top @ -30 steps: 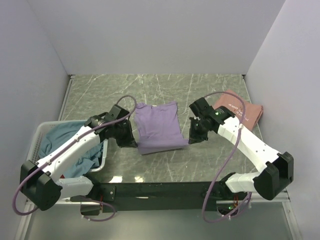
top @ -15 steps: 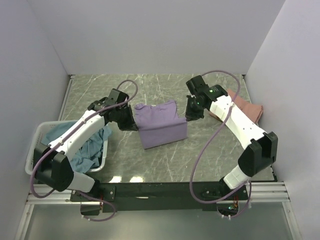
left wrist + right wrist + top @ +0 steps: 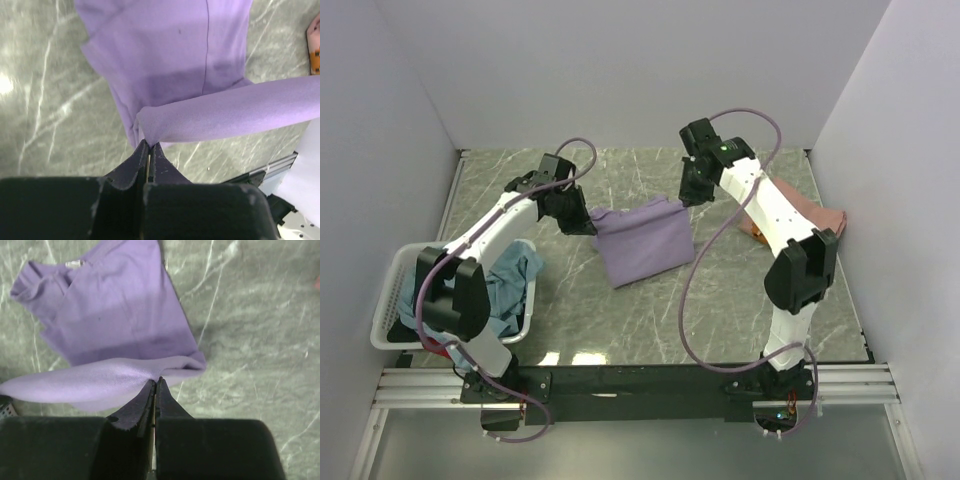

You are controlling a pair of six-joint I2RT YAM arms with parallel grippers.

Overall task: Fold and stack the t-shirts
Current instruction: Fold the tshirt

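Cloth is pinched at both ends: the lavender t-shirt (image 3: 642,245) is seen spread on the grey marbled counter (image 3: 740,300), to the right of the white basket (image 3: 392,290), and its near edge is held raised off the surface as a taut fold. The corner of that fold nearer the basket is taken by the left end effector (image 3: 588,222), whose fingers are pressed together on the fabric. The corner farther from the basket is gripped by the right end effector (image 3: 686,196), likewise clamped tight on purple cloth, as shown by its wrist view. Beneath the raised fold the rest of the shirt is laid flat, its neck label visible. A teal-blue t-shirt (image 3: 510,285) is heaped inside the basket, reaching its right wall. A salmon-pink t-shirt (image 3: 820,216) is left well to the right of the basket, beyond the lavender one, partly hidden by the right arm
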